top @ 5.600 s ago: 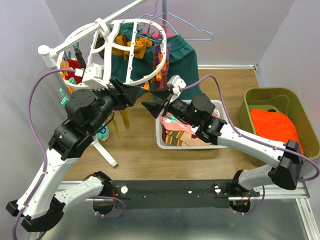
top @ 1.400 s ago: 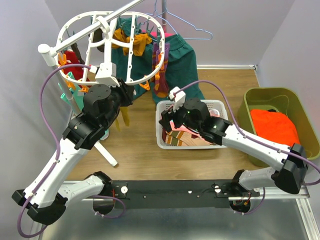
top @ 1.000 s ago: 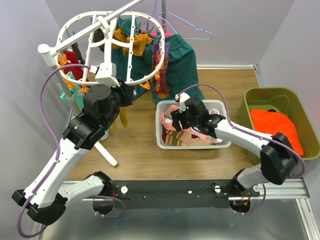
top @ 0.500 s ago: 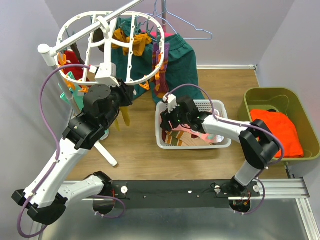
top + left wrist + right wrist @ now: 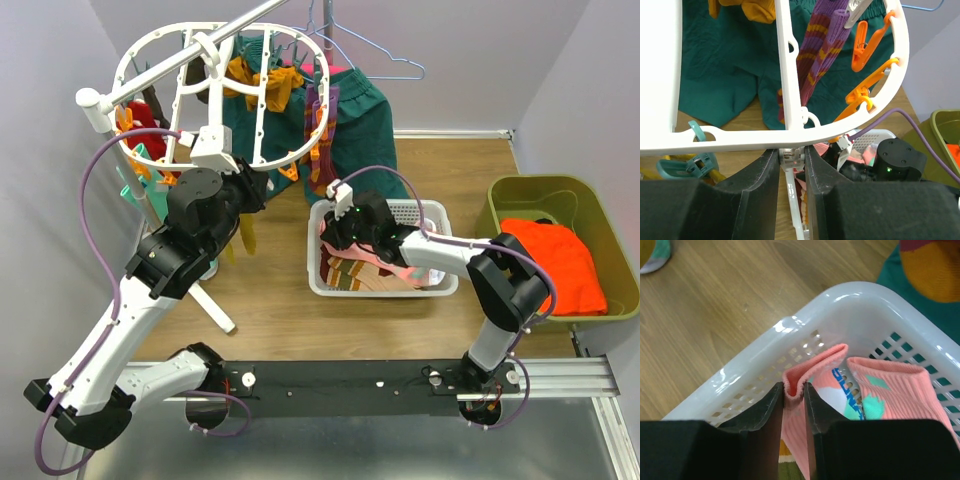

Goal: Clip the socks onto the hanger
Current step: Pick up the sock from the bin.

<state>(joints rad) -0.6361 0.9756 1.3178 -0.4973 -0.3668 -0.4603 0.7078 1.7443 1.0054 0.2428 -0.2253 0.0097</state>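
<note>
The hanger [image 5: 262,100], a white oval lattice, hangs at the back left with a mustard sock [image 5: 268,82], a maroon striped sock [image 5: 322,150] and a red sock [image 5: 140,125] clipped on. My left gripper [image 5: 262,188] is shut on a white lug [image 5: 791,156] under the hanger's near rim [image 5: 740,137]. Orange clips [image 5: 862,47] dangle to the right of it. More socks lie in the white basket [image 5: 440,285]. My right gripper [image 5: 794,390] is inside the basket's left end, closing on the folded cuff of a pink sock [image 5: 815,365]. A pink and teal sock [image 5: 890,390] lies beside it.
A dark green garment [image 5: 360,120] and wire hangers [image 5: 380,55] hang behind the basket. An olive bin [image 5: 590,200] holding an orange cloth [image 5: 550,255] stands at the right. The stand's white leg [image 5: 215,305] crosses the floor under my left arm.
My right gripper came down from the hanger, reached the basket's left end and is closing on the pink sock's cuff. The hanger went from tilted to level. The left arm has stayed still lately.
</note>
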